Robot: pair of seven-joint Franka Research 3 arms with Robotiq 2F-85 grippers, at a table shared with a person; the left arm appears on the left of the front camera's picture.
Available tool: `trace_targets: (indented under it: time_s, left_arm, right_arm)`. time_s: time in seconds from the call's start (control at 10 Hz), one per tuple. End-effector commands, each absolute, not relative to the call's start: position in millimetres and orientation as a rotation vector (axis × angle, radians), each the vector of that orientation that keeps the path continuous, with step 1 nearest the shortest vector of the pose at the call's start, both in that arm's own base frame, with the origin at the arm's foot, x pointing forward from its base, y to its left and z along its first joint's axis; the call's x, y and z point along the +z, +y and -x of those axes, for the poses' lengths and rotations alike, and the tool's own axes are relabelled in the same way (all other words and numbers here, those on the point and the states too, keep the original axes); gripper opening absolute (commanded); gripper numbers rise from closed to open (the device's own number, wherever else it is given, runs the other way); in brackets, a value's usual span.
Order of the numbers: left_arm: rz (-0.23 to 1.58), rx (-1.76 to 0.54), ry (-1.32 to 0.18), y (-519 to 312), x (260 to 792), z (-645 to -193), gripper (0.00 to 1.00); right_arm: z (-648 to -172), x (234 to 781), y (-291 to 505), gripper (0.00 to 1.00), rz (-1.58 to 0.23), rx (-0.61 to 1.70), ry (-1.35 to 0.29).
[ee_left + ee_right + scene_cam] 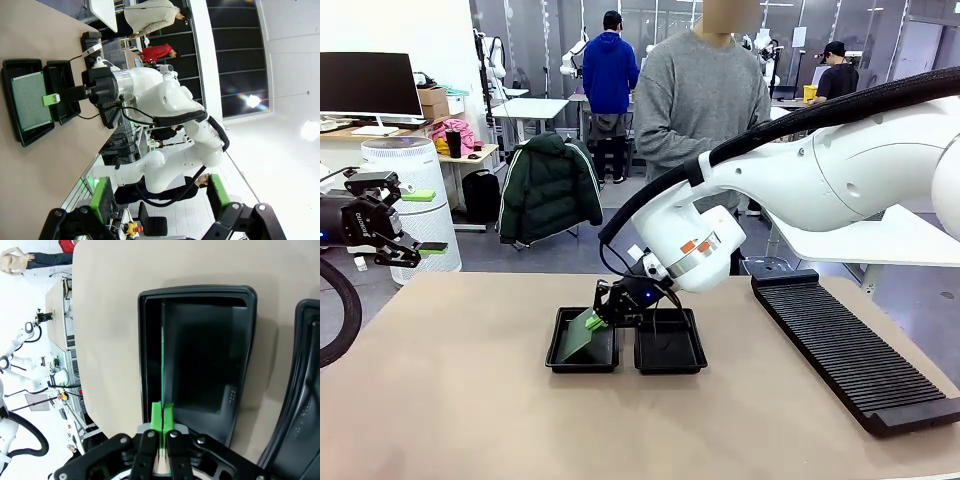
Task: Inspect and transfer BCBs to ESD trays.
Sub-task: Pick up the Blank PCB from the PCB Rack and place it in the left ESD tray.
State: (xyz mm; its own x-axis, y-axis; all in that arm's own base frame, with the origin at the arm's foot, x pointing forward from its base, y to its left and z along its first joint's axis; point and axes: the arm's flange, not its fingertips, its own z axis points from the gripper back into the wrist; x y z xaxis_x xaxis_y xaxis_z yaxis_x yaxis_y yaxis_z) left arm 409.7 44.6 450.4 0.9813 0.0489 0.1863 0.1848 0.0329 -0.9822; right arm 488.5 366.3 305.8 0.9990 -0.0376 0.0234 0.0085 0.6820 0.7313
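From the front, the right pincer (603,318) was clenched on one edge of a BCB (578,335), holding it tilted in the left ESD tray (556,362). The right ESD tray (670,364) just beside it held nothing. The left pincer (425,222) hung released, well off to the left above the worktop (450,400).

In the left wrist view, the BCB's speckled face sat inside that tray's rim.

The right wrist view caught the BCB edge-on, running down into the tray.

I judged this the placing step. Next it wanted lowering flat, then a gentle release and a straight lift away.
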Motion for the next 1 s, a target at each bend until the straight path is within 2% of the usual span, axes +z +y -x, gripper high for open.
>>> trace_targets:
  time_s: [0.0,0.6,0.7,0.8,0.9]
  left_arm:
    - [1.538,-0.104,-0.189,46,451,-409,1.0]
    - [1.538,-0.104,-0.189,46,451,-409,1.0]
    - [1.538,-0.104,-0.189,46,451,-409,1.0]
    - [1.538,-0.104,-0.189,46,451,-409,1.0]
    - [1.538,-0.104,-0.189,46,451,-409,1.0]
  right_arm:
    - [-488,306,367,0.01,-0.825,-0.019,-0.042]
    - [-487,306,372,0.01,-0.776,-0.021,0.003]
    - [-487,306,374,0.09,-0.754,-0.044,0.007]
    - [-486,308,376,0.54,-0.735,-0.042,0.015]
    - [-486,310,377,0.64,-0.712,-0.042,0.025]
